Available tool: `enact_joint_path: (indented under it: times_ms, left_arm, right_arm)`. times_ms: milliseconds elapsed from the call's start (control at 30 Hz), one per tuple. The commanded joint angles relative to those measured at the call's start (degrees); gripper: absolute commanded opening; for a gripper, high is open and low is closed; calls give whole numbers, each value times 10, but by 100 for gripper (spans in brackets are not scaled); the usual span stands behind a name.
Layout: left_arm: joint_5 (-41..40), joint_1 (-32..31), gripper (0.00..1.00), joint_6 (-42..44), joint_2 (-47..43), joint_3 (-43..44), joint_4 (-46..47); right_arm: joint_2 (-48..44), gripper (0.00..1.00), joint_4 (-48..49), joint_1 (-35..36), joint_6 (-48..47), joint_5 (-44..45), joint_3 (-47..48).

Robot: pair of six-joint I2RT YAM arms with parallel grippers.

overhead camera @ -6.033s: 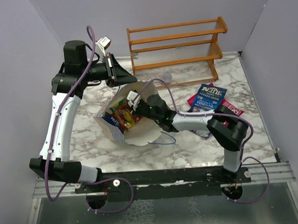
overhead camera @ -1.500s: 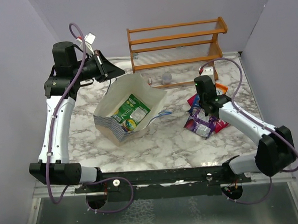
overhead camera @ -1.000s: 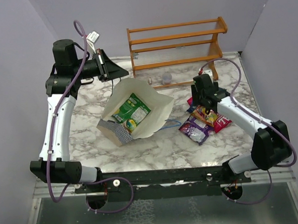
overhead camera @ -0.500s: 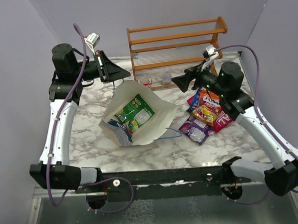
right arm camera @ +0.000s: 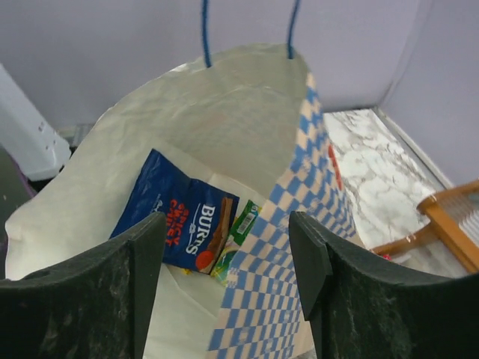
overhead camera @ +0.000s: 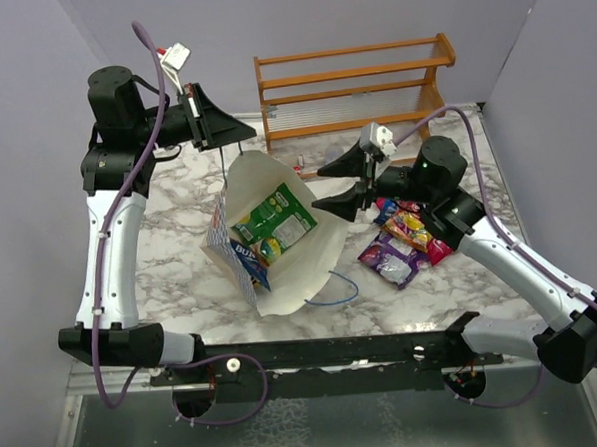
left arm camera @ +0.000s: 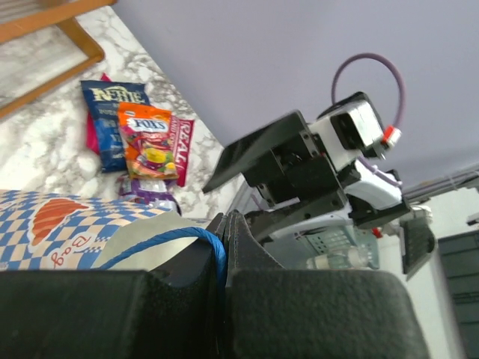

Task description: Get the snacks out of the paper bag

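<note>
Pinches one blue cord handle point(left arm camera: 196, 238) in the left gripper point(left arm camera: 224, 250), fingers point(left arm camera: 303, 314) clenched tight on it with nothing else between them. Hangs the paper bag point(overhead camera: 293, 274) from that cord, tilted, checkered band to the left and open mouth turned toward the right arm. Leaves the other cord handle point(overhead camera: 332, 290) loose on the marble table point(overhead camera: 169, 245).

Spreads the right gripper point(overhead camera: 339, 184) wide, released and grasping nothing. Hovers it just at the bag's mouth, apart from the paper on both sides as far as the wrist view tells.

Counts two snacks inside the bag for certain: a green-yellow packet point(overhead camera: 274, 215) against the inner wall, and a dark blue Burts packet point(right arm camera: 183, 224) lower down, partly overlapping it. Cannot tell whether a yellowish scrap between them is a third.

Counts five snacks outside, heaped together on the table right of the bag: a dark blue Kettle packet point(left arm camera: 112, 123), an orange packet point(overhead camera: 411, 226) on top, a red packet point(overhead camera: 443, 248) and a pink packet underneath, and a purple packet point(overhead camera: 386, 262) nearest the bag.

Counts one wooden rack point(overhead camera: 352, 91), at the far edge.
</note>
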Motion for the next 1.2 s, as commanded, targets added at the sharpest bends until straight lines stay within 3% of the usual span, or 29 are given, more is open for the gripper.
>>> enact_joint_path:
  times_ms: [0, 167, 267, 433, 767, 1067, 1167]
  left_arm:
    - [-33, 9, 0, 78, 8, 49, -60]
    - [-29, 15, 0, 78, 14, 61, -65]
    - [-26, 16, 0, 77, 15, 59, -65]
    - [-23, 16, 0, 36, -4, 12, -7]
    - [-21, 16, 0, 15, -7, -4, 20]
    - [-38, 16, 0, 2, -8, -3, 26]
    - [-50, 16, 0, -2, -11, -9, 22]
  right_arm:
    - [25, 62, -19, 39, -109, -43, 42]
    - [54, 49, -15, 64, -139, -47, 64]
    - [77, 48, -22, 81, -146, -44, 71]
    - [111, 43, -82, 137, -167, 38, 66]
    - [157, 44, -80, 162, -142, 138, 29]
    - [207, 44, -122, 165, -168, 97, 55]
    - [213, 50, -118, 174, -160, 98, 54]
